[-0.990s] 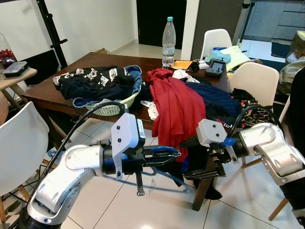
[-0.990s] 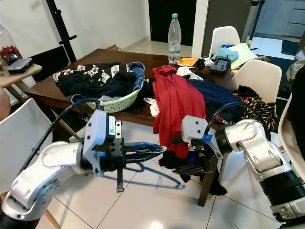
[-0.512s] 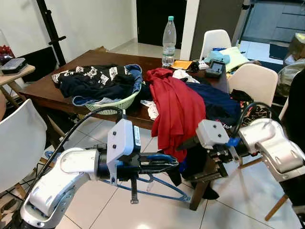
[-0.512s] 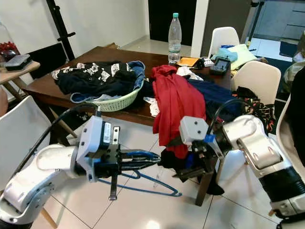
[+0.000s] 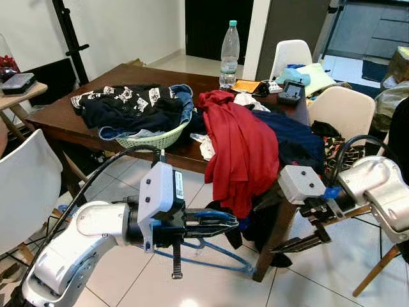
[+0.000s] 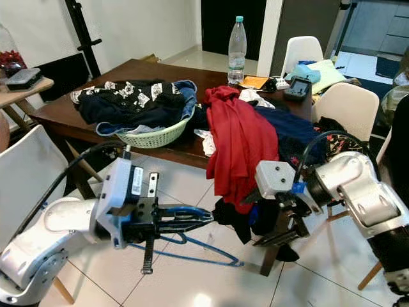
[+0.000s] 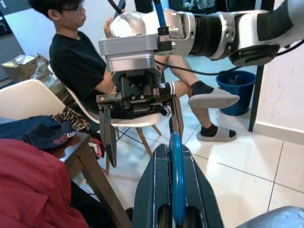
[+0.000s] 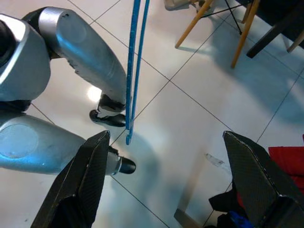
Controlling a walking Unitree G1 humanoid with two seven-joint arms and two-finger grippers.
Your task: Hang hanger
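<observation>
Blue hanger (image 5: 211, 252) sits in the lower centre of the left eye view, above the tiled floor (image 5: 192, 288), its triangle trailing down and to the right from the left end effector (image 5: 223, 223). That end effector's fingers are closed on the hanger's upper part; in the left wrist view the blue strip runs straight between the two pinched fingers. The right end effector (image 5: 300, 233) is at lower right, apart from the hanger, fingers spread wide with nothing between them. In the right wrist view the hanger's thin blue bars (image 8: 133, 66) run from the top edge to mid-frame, beyond the open fingers.

Behind, centre frame: a red garment (image 5: 239, 150) drapes over the tabletop (image 5: 57, 115) edge. A green basket (image 5: 150, 137) of dark clothes sits left of it, with a water bottle (image 5: 229, 45) at upper centre. A seated person (image 7: 80, 66) shows at upper left of the left wrist view.
</observation>
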